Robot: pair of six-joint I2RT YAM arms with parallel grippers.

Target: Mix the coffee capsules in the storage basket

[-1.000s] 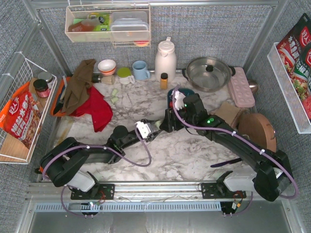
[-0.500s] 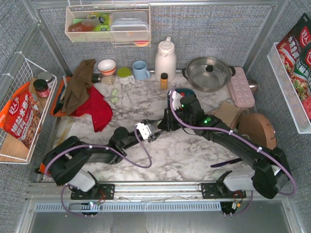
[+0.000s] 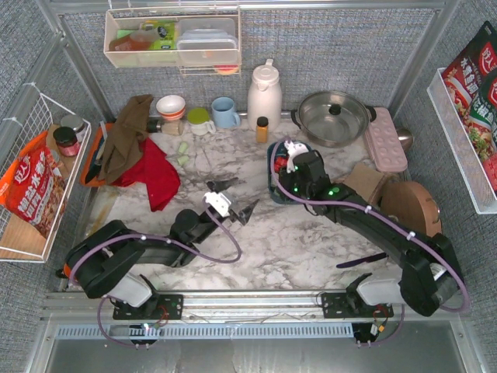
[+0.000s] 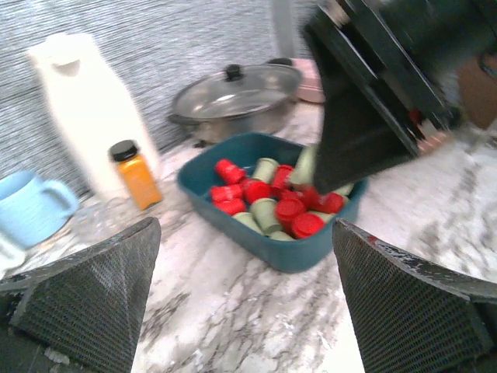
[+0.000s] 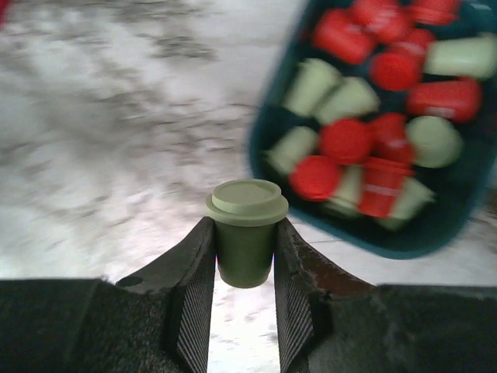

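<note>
Top view: left pincer (image 3: 235, 199) stands spread wide, high over bare marble worktop (image 3: 295, 241), well apart from the storage basket (image 3: 271, 167); right pincer (image 3: 284, 162) reaches to the basket's left side, the wrist covering much of the bin, so its jaws cannot be read from here; basket sits on the worktop in front of the lidded pan (image 3: 334, 116), near the orange-capped bottle (image 3: 262, 128) and the white jug (image 3: 264, 93).

Left wrist view: both mesh-faced fingers (image 4: 85, 303) far apart with nothing between them; ahead, the teal basket (image 4: 311, 252) holds the coffee capsules (image 4: 272, 206), red and pale green lying jumbled together; the right arm's dark pincer (image 4: 365, 116) hangs over the basket's right end; bottle, jug and a blue mug (image 4: 31, 206) stand behind to the left.

Right wrist view: pincer narrowed onto one green capsule (image 5: 245, 233), rim up, pinched by its sides between the two pads; it hangs over bare marble just outside the basket's rim (image 5: 260, 148); picture blurred; reds and greens mixed in the bin (image 5: 365, 140).
</note>
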